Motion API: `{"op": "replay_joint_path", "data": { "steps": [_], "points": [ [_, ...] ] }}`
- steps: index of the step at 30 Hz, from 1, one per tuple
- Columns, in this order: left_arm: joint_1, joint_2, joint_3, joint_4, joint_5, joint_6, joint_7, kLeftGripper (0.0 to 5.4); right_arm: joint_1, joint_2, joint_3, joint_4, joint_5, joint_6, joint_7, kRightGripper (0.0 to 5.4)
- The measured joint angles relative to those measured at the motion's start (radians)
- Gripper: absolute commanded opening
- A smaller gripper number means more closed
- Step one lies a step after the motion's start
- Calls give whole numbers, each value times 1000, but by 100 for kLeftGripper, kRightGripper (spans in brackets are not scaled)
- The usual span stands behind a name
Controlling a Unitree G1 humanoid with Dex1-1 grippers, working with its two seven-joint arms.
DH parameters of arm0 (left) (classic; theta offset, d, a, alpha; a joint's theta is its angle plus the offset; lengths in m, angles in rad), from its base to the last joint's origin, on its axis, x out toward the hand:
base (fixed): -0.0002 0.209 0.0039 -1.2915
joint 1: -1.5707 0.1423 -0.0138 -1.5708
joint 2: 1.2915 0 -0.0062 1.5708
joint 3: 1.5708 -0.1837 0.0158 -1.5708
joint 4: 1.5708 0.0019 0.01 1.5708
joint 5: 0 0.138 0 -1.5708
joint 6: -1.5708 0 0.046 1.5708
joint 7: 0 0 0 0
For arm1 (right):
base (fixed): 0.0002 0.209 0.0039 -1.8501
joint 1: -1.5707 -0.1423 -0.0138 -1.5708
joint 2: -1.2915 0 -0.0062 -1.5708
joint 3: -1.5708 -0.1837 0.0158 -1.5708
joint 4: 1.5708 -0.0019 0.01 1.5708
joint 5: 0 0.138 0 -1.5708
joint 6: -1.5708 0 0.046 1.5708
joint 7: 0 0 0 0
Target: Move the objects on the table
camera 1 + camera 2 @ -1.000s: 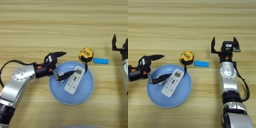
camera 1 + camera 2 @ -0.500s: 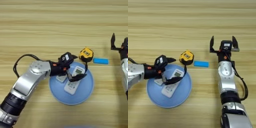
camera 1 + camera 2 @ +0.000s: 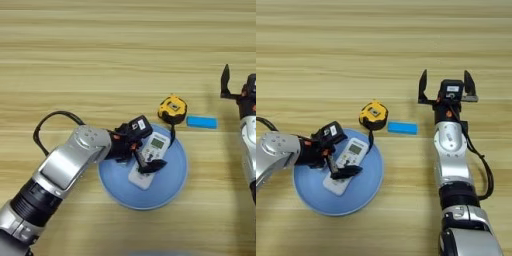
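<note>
White and flat, the long plastic remote control [image 3: 149, 161] lies inside the round blue plate [image 3: 172, 188] near the tabletop's [image 3: 100, 60] middle. The left gripper [image 3: 338, 167] reaches over it, fingers apart around it, likely to lift it. The right gripper [image 3: 446, 86] waits open near the right edge.

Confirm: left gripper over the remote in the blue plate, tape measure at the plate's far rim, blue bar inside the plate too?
Not quite. The blue bar lies on the table, right of the tape measure, outside the blue plate, as the right eye view shows. The left gripper is over the remote.
</note>
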Motion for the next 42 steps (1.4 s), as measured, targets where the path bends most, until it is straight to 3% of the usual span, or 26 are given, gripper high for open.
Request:
{"op": "replay_joint_path", "data": {
  "steps": [13, 42],
  "points": [
    [-9, -11, -5, 37, 2, 11, -1, 540, 0, 6, 0, 0, 0, 0, -2, 538],
    [-36, -24, -11, 48, 2, 5, -43, 283, 0, 10, -1, 0, 0, 0, -8, 540]
  ]
}}
